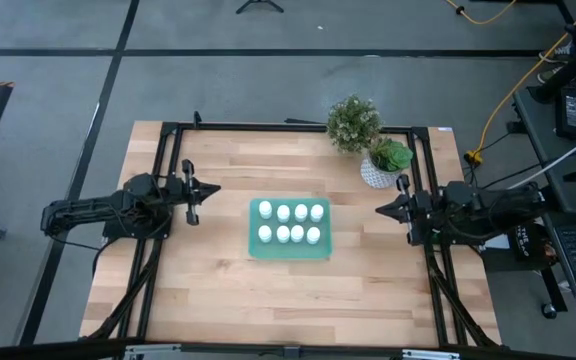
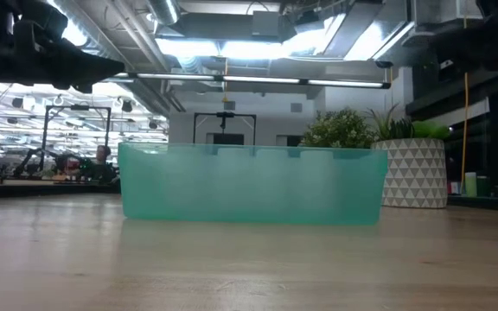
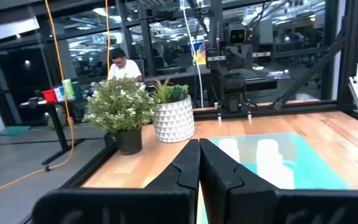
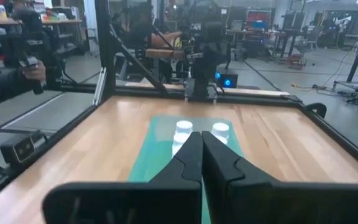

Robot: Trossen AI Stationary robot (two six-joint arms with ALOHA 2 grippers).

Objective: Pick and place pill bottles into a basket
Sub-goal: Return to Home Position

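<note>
pill bottles (image 1: pixel 290 223), seen from above, stand in two rows of four inside the basket (image 1: pixel 288 253) on the table (image 1: pixel 218 300), the left gripper (image 1: pixel 211 188) and right gripper (image 1: pixel 381 210) well apart from it on either side. at table height the basket's cloudy wall hides them; they are probably light, stiff and slick, best pinched across the body under the cap. each wrist view shows that arm's fingers pressed together on nothing.
</note>
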